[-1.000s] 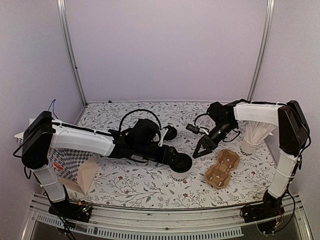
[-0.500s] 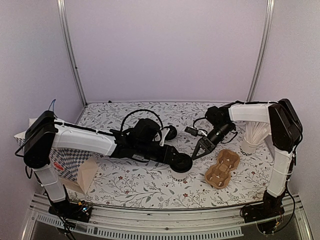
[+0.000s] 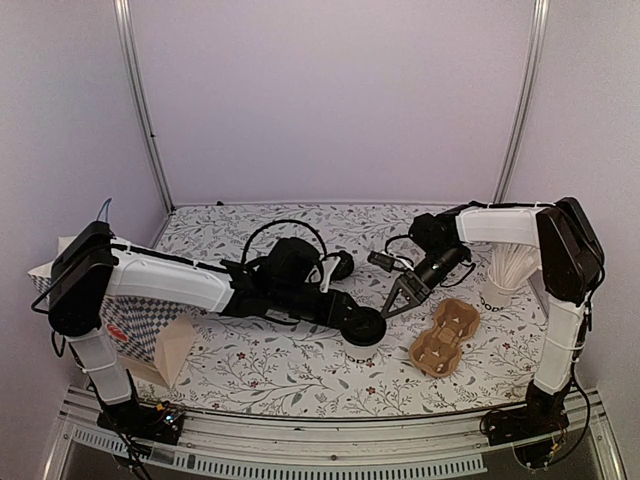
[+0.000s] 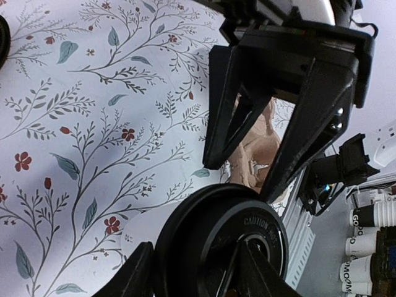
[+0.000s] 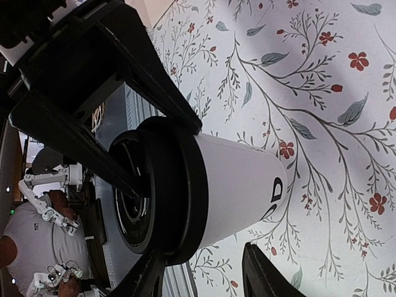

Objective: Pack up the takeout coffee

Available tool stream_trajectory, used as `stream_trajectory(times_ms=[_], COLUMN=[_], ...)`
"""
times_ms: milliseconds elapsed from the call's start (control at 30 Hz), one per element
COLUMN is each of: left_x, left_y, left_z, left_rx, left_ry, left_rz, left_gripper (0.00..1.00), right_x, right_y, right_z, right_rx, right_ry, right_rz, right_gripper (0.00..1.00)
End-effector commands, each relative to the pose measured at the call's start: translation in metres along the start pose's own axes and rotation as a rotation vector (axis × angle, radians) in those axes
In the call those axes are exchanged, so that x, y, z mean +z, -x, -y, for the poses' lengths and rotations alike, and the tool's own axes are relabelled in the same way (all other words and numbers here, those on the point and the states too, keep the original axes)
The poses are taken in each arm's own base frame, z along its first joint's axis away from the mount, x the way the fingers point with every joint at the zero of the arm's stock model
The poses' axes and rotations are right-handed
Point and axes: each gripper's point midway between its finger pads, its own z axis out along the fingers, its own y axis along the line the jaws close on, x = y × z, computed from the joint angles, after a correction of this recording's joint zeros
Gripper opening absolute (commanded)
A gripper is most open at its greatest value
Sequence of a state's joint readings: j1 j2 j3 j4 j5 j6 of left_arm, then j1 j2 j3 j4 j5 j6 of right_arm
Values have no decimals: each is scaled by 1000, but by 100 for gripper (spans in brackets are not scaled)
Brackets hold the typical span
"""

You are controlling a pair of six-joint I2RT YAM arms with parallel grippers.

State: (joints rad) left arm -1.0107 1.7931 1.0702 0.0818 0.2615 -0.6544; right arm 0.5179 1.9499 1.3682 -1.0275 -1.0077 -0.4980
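Observation:
The takeout coffee [image 3: 362, 326], a white cup with a black lid, stands upright on the flowered table right of centre. My left gripper [image 3: 350, 317] reaches it from the left and is closing on the lid. In the left wrist view one finger [image 4: 139, 272] lies against the lid's rim and the other crosses the lid's [image 4: 216, 238] top. My right gripper [image 3: 396, 299] comes from the right, open, with its tips just short of the cup. In the right wrist view the cup's white side [image 5: 238, 185] with dark lettering lies ahead of the right gripper [image 5: 204, 252], not between its fingers.
A brown cardboard cup carrier [image 3: 445, 338] lies right of the cup. A white cup of long white sticks [image 3: 503, 282] stands at the far right. A checkered bag [image 3: 125, 318] and a tan paper piece [image 3: 175, 350] sit at the left edge. A black round thing [image 3: 342, 265] lies behind.
My right gripper has stayed close to the cup, and its fingers have drawn somewhat closer together. My left gripper has closed in on the lid, staying in place.

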Motion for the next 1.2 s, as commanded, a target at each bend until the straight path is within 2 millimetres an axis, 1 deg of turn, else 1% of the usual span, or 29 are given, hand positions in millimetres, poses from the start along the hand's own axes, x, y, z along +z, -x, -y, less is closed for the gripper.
stream_trajectory(times_ms=[0, 133, 200, 267, 333, 400, 467, 533, 567, 633, 700, 833, 867, 967, 1167], left_x=[13, 14, 16, 18, 20, 22, 22, 21, 21, 22, 21, 11, 8, -4, -21], left_y=[-57, -65, -64, -69, -74, -80, -87, -93, -95, -94, -85, -52, -42, -16, 18], left_z=[-45, -52, -53, -57, -63, -71, -85, -96, -99, -100, -96, -76, -71, -55, -25], left_rx=[-45, -59, -63, -69, -82, -97, -118, -135, -140, -128, -90, 13, 34, 89, 156], left_ry=[122, 134, 122, 121, 131, 147, 186, 216, 221, 222, 210, 183, 179, 169, 124], left_rz=[-166, -185, -171, -178, -189, -204, -215, -220, -224, -222, -204, -118, -94, -25, 67], left_gripper=[45, 45, 44, 44, 43, 43, 42, 41, 41, 41, 41, 46, 48, 49, 55], right_x=[11, 17, 22, 27, 33, 38, 40, 39, 37, 35, 35, 25, 19, 7, 1], right_y=[0, -7, -14, -27, -47, -61, -68, -67, -66, -62, -53, -27, -21, -11, -13], right_z=[-1, 16, 29, 51, 76, 90, 99, 99, 98, 93, 75, 26, 14, -9, -30], right_rx=[-7, 33, 60, 115, 184, 224, 234, 228, 224, 211, 180, 50, 16, -60, -105], right_ry=[14, -35, -77, -153, -233, -270, -317, -331, -336, -328, -254, -126, -113, -97, -52], right_rz=[-14, -38, -62, -103, -159, -203, -230, -232, -229, -215, -184, -99, -74, -32, -10], right_gripper=[43, 37, 35, 33, 27, 24, 22, 21, 21, 21, 21, 29, 30, 36, 42])
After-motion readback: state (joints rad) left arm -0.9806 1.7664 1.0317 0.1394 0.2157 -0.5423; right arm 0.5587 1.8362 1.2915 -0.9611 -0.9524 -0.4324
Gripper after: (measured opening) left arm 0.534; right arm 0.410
